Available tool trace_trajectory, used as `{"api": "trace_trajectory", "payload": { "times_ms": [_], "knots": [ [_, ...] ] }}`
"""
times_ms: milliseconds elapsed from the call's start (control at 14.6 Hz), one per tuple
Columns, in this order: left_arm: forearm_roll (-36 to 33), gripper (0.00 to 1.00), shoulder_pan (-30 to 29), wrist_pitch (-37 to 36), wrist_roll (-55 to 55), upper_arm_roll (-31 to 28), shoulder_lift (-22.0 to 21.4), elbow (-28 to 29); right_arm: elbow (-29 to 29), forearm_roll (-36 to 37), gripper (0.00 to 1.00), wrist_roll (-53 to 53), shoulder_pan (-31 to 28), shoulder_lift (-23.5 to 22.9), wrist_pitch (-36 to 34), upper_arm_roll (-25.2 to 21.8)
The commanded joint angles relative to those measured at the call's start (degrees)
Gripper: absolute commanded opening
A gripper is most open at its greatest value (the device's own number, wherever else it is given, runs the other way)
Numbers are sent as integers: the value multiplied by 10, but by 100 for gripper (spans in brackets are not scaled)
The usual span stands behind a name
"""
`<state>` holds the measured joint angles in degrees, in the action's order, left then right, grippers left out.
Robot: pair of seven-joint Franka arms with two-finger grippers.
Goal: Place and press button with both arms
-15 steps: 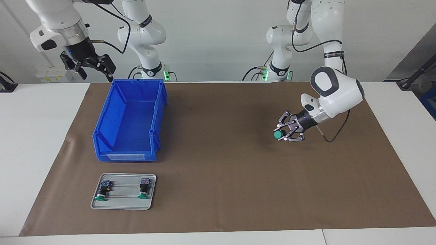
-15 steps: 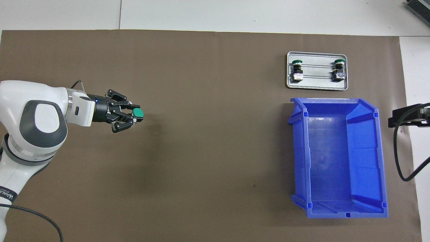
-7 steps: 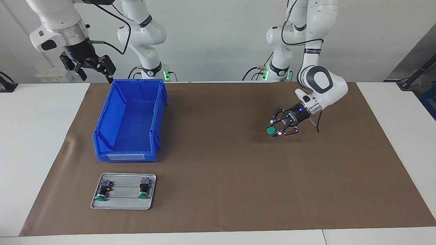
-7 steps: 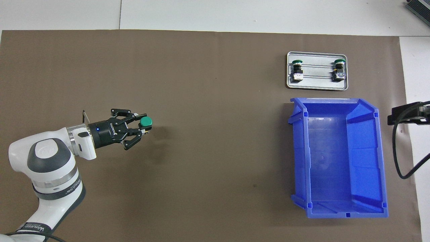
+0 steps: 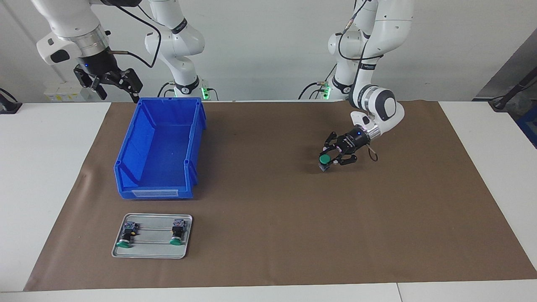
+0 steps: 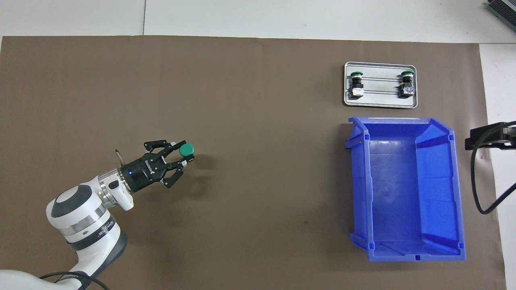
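Note:
My left gripper point(image 5: 328, 161) point(image 6: 182, 156) is shut on the button point(image 5: 324, 160) point(image 6: 186, 150), a green cap on a dark barrel. It is held tilted, low over the brown mat toward the left arm's end of the table. The button's base does not touch the mat. Two more buttons point(image 5: 126, 237) point(image 5: 176, 235) lie on a small metal tray point(image 5: 151, 255) point(image 6: 381, 104). My right gripper point(image 5: 116, 89) hangs open and empty, high over the table's edge beside the blue bin; only its edge point(image 6: 485, 137) shows in the overhead view.
A large blue bin point(image 5: 156, 193) point(image 6: 407, 254) stands toward the right arm's end of the table, with the tray just farther from the robots than it. The brown mat point(image 5: 268, 235) covers most of the white table.
The left arm has folded back toward its base and swung the held button toward the table's middle and lower toward the mat. The right arm has not moved.

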<state>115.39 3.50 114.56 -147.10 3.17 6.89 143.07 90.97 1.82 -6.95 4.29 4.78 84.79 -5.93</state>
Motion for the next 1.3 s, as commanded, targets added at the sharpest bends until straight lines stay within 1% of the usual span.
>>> {"api": "trace_trajectory", "payload": {
  "times_ms": [0, 275, 1098, 1167, 1235],
  "knots": [
    [44, 0, 4, -42, -40, -3, 7, 19, 30, -1, 100, 14, -5, 20, 17, 0],
    [47, 0, 5, -58, -46, -3, 7, 42, 35, -1, 100, 15, -5, 23, 20, 0],
    [47, 0, 5, -65, -47, -3, -2, 71, 35, -1, 100, 15, -5, 23, 20, 0],
    [47, 12, 5, -66, -47, -3, -2, 71, 35, -1, 100, 15, -5, 23, 20, 0],
    [47, 31, 5, -66, -47, -3, -2, 71, 35, -1, 100, 15, -5, 23, 20, 0]
  ]
}}
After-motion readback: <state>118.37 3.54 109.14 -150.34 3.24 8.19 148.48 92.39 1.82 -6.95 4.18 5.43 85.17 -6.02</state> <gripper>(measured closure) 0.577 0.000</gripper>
